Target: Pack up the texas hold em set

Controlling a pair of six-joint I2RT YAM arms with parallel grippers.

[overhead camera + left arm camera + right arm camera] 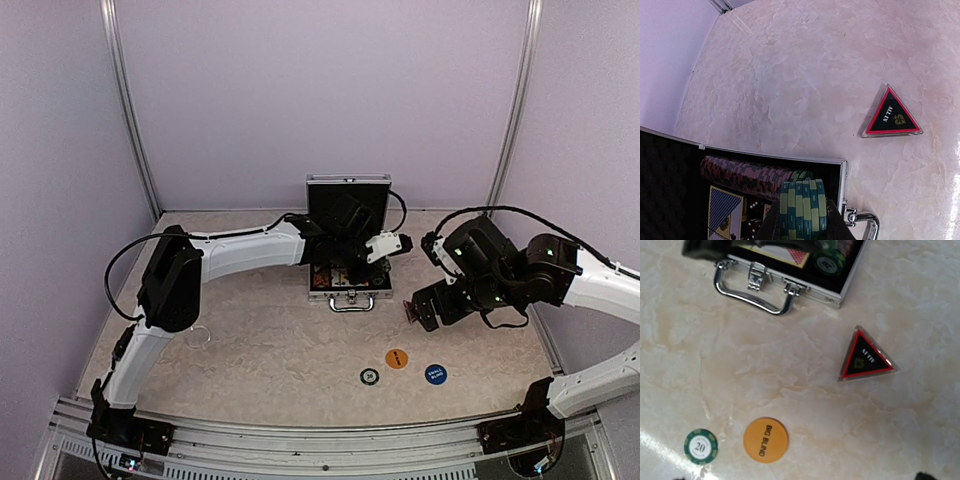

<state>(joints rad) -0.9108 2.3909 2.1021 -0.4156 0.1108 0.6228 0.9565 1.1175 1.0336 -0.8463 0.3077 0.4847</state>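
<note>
The silver briefcase (349,294) lies open at the middle back, lid upright, handle (752,292) toward me. Inside are a row of red chips (745,175), a card deck (722,210) and dice. My left gripper (803,220) is shut on a short stack of green and white chips (803,200), held over the case's right end. The dark triangular marker (865,357) lies on the table right of the case. An orange "BIG BLIND" disc (765,440), a green 20 chip (700,445) and a blue disc (435,374) lie nearer me. My right gripper (424,308) hovers above the marker, open and empty.
The table is pale marble-patterned, with purple walls and metal posts around it. A thin clear ring (196,335) lies by the left arm. The right arm's cable loops above its wrist (500,212).
</note>
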